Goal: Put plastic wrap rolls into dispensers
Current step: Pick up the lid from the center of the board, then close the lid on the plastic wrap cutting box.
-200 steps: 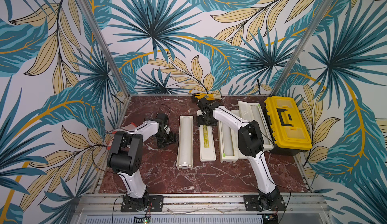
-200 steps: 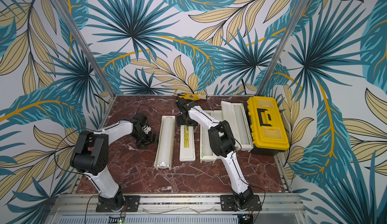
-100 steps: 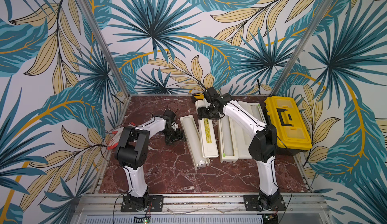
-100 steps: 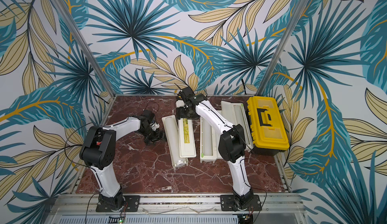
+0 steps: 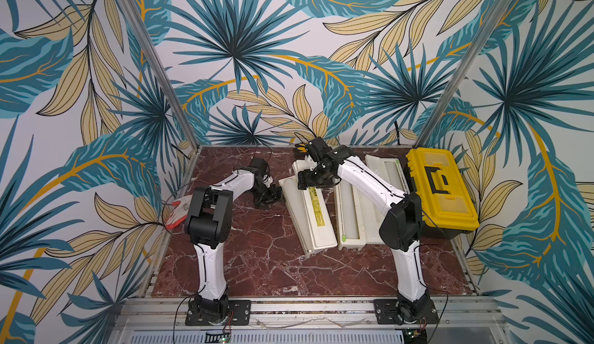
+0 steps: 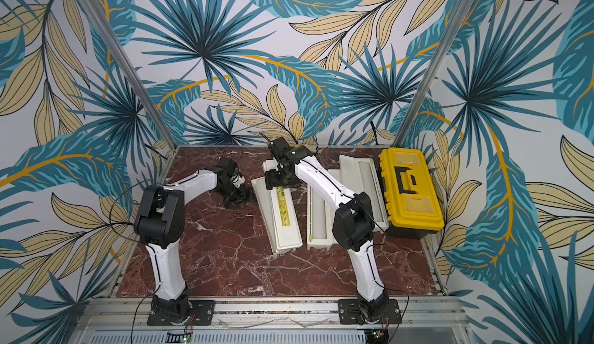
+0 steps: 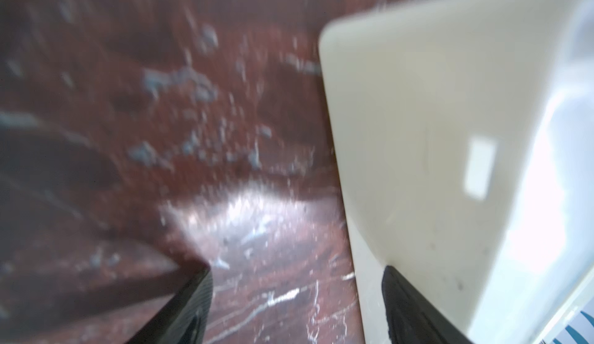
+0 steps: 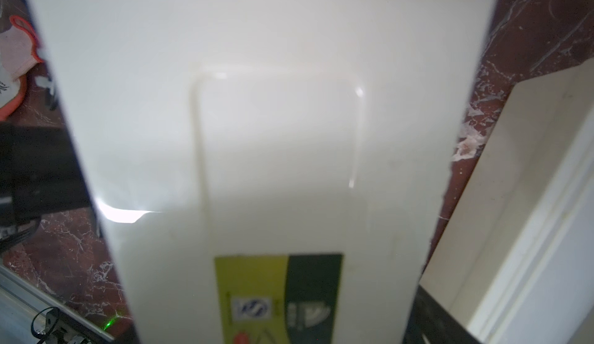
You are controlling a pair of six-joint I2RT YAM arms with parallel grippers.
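The left dispenser (image 5: 316,230) lies slanted on the table, its yellow-labelled lid (image 6: 284,210) folded partly over the tray. My right gripper (image 5: 316,180) straddles the lid's far end and is shut across its width; the lid (image 8: 273,165) fills the right wrist view. My left gripper (image 5: 271,196) is open beside the tray's far left wall (image 7: 418,133), one finger (image 7: 405,307) against it. The middle dispenser (image 5: 348,242) lies open with a plastic wrap roll (image 5: 348,210) in it. A third open dispenser (image 5: 389,178) lies behind my right arm.
A yellow-black toolbox (image 5: 440,191) stands at the right edge, close to the third dispenser. A red-and-white glove (image 5: 180,207) lies at the left edge behind my left arm. Bare marble (image 5: 273,271) spans the front of the table.
The left dispenser has swung so its near end points right, and its lid has folded over the tray. My right gripper went with the lid. My left gripper moved right up to the tray.
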